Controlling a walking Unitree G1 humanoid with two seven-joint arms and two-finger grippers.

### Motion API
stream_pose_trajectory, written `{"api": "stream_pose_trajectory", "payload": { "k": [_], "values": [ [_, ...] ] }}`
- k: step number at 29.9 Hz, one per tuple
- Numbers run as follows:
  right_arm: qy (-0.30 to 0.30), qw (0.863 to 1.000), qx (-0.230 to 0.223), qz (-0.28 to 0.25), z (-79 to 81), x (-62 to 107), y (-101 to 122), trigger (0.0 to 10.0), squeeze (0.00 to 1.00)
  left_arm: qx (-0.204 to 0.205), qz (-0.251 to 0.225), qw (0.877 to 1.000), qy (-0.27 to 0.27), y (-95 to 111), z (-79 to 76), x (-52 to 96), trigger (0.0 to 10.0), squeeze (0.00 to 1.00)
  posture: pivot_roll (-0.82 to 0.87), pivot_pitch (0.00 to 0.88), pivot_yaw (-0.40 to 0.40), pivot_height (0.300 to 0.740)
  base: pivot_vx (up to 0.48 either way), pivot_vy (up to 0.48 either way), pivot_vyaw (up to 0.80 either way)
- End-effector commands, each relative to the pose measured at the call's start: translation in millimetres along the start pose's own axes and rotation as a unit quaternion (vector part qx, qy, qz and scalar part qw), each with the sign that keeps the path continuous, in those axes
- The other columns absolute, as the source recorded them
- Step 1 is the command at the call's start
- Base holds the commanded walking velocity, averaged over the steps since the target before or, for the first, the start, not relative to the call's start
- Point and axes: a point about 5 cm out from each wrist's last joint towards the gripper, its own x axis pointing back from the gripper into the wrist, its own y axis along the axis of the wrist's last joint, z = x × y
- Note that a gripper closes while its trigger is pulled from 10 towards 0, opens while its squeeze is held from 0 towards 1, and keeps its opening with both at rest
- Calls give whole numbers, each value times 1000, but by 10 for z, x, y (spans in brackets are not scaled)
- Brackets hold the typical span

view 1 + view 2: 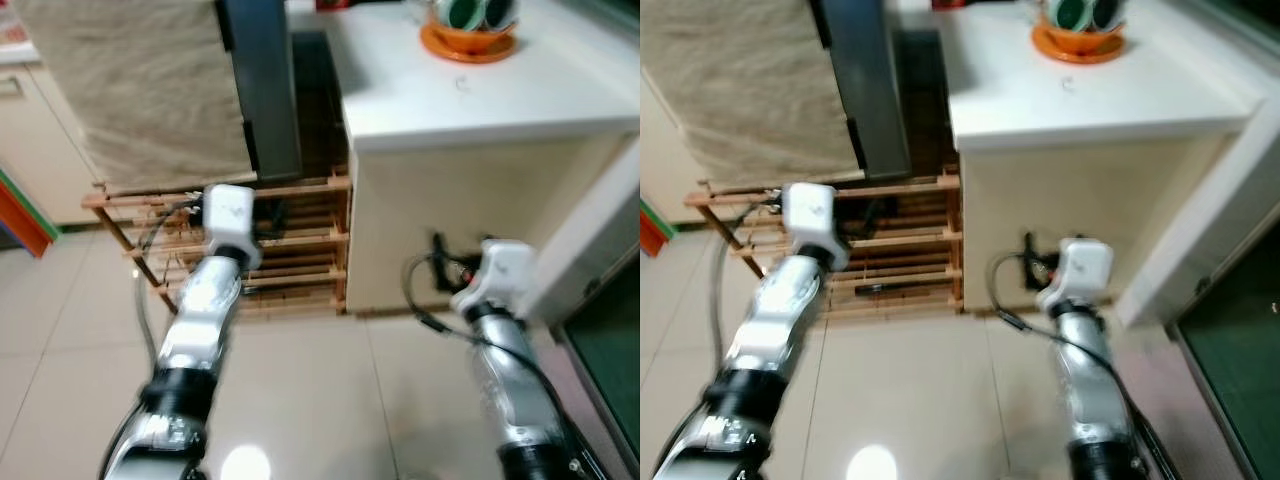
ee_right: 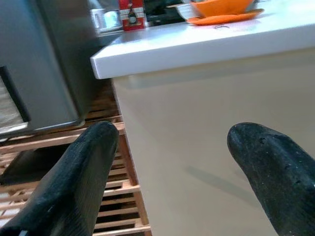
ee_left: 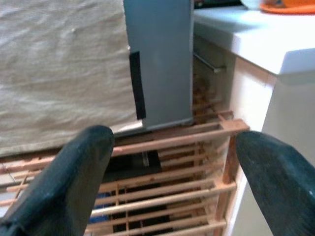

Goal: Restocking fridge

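Fridge [image 1: 262, 85]: a grey upright body, standing on a wooden slatted rack [image 1: 300, 250], left of centre in the head views, with a beige cloth cover [image 1: 140, 85] over its front and a white counter [image 1: 470, 95] on its right. Judged to be the fridge from its grey panel and dark side strip; door not identifiable from this angle. Going left to right: a tiled floor [image 1: 300, 400] in the foreground; the left arm raised with its white wrist block in front of the rack; left gripper [image 3: 172, 182] aimed at the fridge's lower corner, fingers spread wide, nothing between them. Rack holds dark items on its lower shelves, too blurred to name. Counter sits just beside the fridge, and carries an orange dish [image 1: 467, 40] with a green-and-white object in it, well back from the near edge. The right wrist view shows a red carton [image 2: 132, 14] further back on the counter. Right gripper [image 2: 172, 172] faces the counter's beige side panel, fingers likewise apart and empty. Both arms are held forward at similar height, probably a carry-ready posture while approaching. No stock item in either gripper, so restocking is judged to be at the approach stage. Head views are slightly blurred, consistent with walking.
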Motion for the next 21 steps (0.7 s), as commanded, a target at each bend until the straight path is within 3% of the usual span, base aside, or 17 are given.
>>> {"api": "stream_pose_trajectory", "payload": {
  "k": [1,8,9,12,15,18,21],
  "values": [
    [-19,1000,0,5,-132,25,-16,10000,0,11,-7,1000,-16,19,-134,4,10000,0,-146,0,61,725,0,480,0],
    [-7,1000,-1,9,-108,13,-27,10000,0,6,-2,1000,-14,-15,-155,38,10000,0,-141,0,57,725,0,480,0],
    [-6,1000,-2,9,-103,8,-28,10000,0,-14,8,1000,-4,-50,-133,31,10000,0,-140,0,58,725,0,390,0],
    [-5,1000,-2,10,-99,3,-28,10000,0,-29,15,999,10,-68,-106,18,10000,0,-141,0,58,725,0,0,0],
    [-6,1000,-3,11,-101,7,-36,10000,0,-18,18,1000,2,-65,-110,5,10000,0,-142,0,62,725,0,0,0],
    [-4,1000,7,7,-133,95,-53,10000,0,-33,24,999,2,-94,-76,24,10000,0,-143,0,65,725,0,0,0],
    [14,999,44,10,-190,307,-97,10000,0,-56,38,997,-40,-227,31,206,10000,0,-143,0,67,725,0,0,0]
  ]
}}
